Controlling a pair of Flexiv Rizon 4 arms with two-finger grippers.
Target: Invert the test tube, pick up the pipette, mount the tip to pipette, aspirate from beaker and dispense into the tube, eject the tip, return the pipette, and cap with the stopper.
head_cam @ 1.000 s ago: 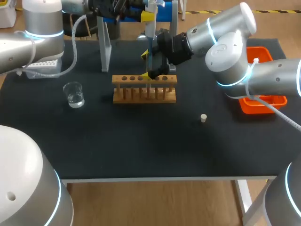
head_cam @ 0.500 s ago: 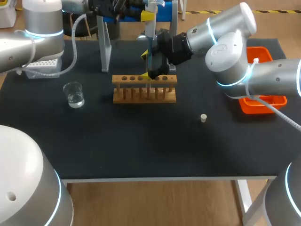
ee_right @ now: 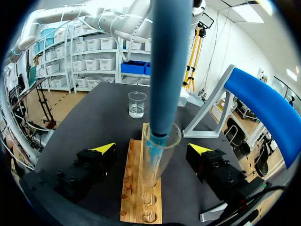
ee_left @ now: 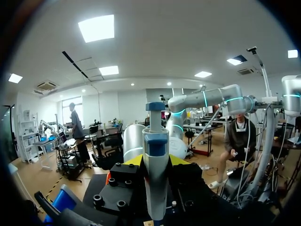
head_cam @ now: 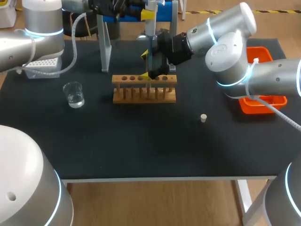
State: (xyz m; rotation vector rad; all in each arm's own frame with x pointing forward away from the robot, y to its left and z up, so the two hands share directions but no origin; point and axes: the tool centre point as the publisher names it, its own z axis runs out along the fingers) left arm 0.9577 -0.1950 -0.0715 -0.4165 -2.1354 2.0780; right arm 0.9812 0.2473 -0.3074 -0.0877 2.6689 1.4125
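Observation:
A white and blue pipette [head_cam: 150, 26] hangs upright over the wooden rack [head_cam: 144, 88], and my left gripper [head_cam: 146, 14] is shut on its body. In the left wrist view the pipette [ee_left: 155, 155] stands between the yellow fingertips [ee_left: 134, 160]. Its blue lower end [ee_right: 169, 66] reaches into the mouth of the clear test tube [ee_right: 157, 150], which stands upright in the rack [ee_right: 141, 202]. My right gripper [ee_right: 153, 148] is open with a finger on each side of the tube, touching neither side. The beaker [head_cam: 74, 94] with water stands left of the rack. The small stopper [head_cam: 203, 118] lies to the right.
A white tip box [head_cam: 42, 66] sits at the back left. The pipette stand [head_cam: 106, 47] rises behind the rack. An orange bin [head_cam: 263, 101] is at the right edge, under my right arm.

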